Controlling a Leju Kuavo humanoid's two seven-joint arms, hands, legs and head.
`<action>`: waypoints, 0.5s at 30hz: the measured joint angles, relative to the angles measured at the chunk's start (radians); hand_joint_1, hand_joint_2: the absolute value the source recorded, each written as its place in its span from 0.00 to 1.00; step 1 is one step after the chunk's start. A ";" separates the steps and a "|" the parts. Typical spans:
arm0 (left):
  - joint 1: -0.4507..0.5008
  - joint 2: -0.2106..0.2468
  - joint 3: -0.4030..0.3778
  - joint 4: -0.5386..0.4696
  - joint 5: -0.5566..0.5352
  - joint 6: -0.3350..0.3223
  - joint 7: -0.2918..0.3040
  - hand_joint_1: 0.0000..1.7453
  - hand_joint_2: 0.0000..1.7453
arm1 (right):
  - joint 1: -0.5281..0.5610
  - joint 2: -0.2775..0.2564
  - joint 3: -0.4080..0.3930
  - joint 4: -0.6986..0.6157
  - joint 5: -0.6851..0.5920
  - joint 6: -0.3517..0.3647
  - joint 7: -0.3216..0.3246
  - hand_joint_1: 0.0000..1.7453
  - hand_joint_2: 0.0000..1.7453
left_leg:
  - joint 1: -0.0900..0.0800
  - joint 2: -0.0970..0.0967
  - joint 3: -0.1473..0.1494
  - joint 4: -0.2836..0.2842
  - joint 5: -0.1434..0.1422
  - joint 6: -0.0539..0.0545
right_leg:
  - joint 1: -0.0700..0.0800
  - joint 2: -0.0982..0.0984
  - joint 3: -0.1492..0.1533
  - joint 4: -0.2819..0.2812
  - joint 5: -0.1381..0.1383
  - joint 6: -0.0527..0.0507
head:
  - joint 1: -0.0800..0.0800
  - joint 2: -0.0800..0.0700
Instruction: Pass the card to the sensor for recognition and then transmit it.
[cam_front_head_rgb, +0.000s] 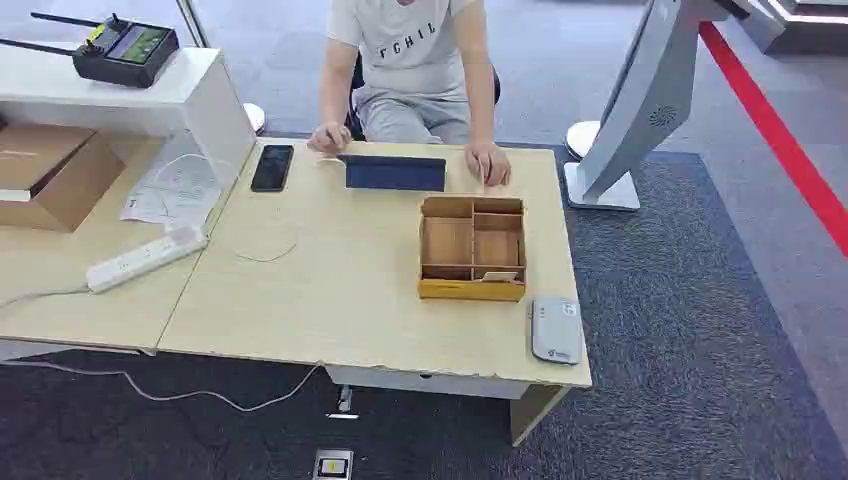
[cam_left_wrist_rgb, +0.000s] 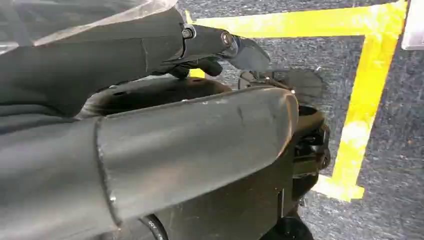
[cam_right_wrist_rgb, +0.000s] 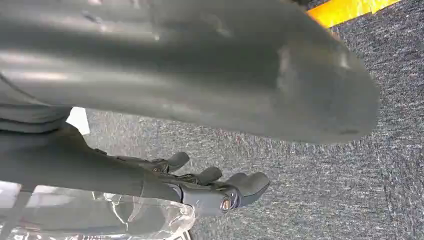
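Hanging beside the body, left hand (cam_left_wrist_rgb: 235, 50) and right hand (cam_right_wrist_rgb: 225, 187) hold nothing, fingers loosely apart; card (cam_front_head_rgb: 499, 276), far ahead in wooden organizer (cam_front_head_rgb: 471, 248), likely thin, stiff, slippery; pinch its exposed edge.

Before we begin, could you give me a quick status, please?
Left hand and right hand empty, hanging over carpet. Card in the wooden organizer; sensor beside it. Nothing blocking.

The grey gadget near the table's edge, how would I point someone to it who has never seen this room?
Start at the light wooden table where a person sits on the far side. On it stands a wooden organizer box with compartments. Just beside that box, at the table's near right corner, lies the sensor: a flat, pale grey rounded pad, the only grey thing there.
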 joint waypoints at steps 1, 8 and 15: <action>0.001 0.000 0.000 0.000 -0.005 -0.002 -0.007 0.00 0.00 | 0.000 0.000 0.000 0.000 -0.002 0.000 0.000 0.00 0.00 | 0.000 0.000 0.000 0.000 0.000 0.000 | 0.000 0.000 0.000 0.000 0.000 0.000 | 0.000 0.000; 0.001 -0.005 0.000 0.005 -0.002 -0.010 0.007 0.00 0.00 | 0.000 0.000 0.000 0.000 0.001 0.000 0.003 0.00 0.00 | 0.000 0.000 0.000 0.000 0.000 0.000 | 0.000 0.000 0.000 0.000 0.000 0.000 | 0.000 0.000; 0.000 -0.005 0.000 0.006 0.021 -0.013 0.018 0.00 0.00 | 0.000 0.001 0.000 0.000 0.003 0.006 0.003 0.00 0.00 | 0.000 0.000 0.000 0.000 0.000 0.000 | 0.000 0.000 0.000 0.000 0.000 0.000 | 0.000 0.000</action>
